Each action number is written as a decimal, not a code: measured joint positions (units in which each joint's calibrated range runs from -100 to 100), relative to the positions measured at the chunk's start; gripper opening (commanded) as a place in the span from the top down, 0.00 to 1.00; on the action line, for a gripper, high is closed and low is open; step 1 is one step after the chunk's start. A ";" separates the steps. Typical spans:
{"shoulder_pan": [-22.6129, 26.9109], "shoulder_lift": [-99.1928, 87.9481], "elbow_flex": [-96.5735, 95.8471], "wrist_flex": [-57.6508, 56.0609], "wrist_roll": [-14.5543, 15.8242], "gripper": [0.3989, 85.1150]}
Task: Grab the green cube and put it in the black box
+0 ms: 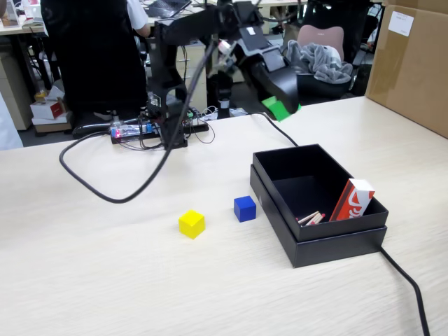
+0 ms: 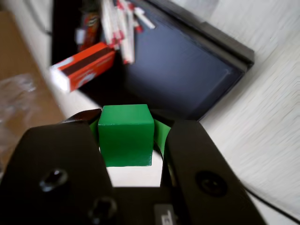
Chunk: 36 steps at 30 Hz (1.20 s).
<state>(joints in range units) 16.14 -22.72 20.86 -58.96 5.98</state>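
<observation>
The black plastic pincer (image 2: pixel 126 140) is closed on the small bright-green matte cube (image 2: pixel 125 135), one jaw on each side face, so the cube cannot slip while it hangs in the air. In the fixed view the cube (image 1: pixel 278 108) is high above the pale wooden table (image 1: pixel 105 280), behind the far end of the shallow matte-black cardboard box (image 1: pixel 315 241) and well apart from it. I judge it is held high to pass over the stepped rim. A cube has no long axis; its flat front face looks down toward the box floor (image 2: pixel 183 75). A small red and white carton (image 1: pixel 353 199) leans inside the box, so the bare floor beside it seems the better place to drop
</observation>
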 measured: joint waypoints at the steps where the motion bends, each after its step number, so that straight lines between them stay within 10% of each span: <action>1: 0.15 2.85 0.00 0.00 0.00 0.99; 19: -0.29 29.77 -0.73 0.70 0.63 0.99; 26: -0.54 32.10 -2.10 1.94 0.68 0.84; 30: -0.54 32.10 -2.28 1.94 0.68 0.54; 36: -0.54 30.55 -2.74 2.01 0.73 0.46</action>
<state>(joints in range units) 15.60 7.83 18.12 -56.95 6.72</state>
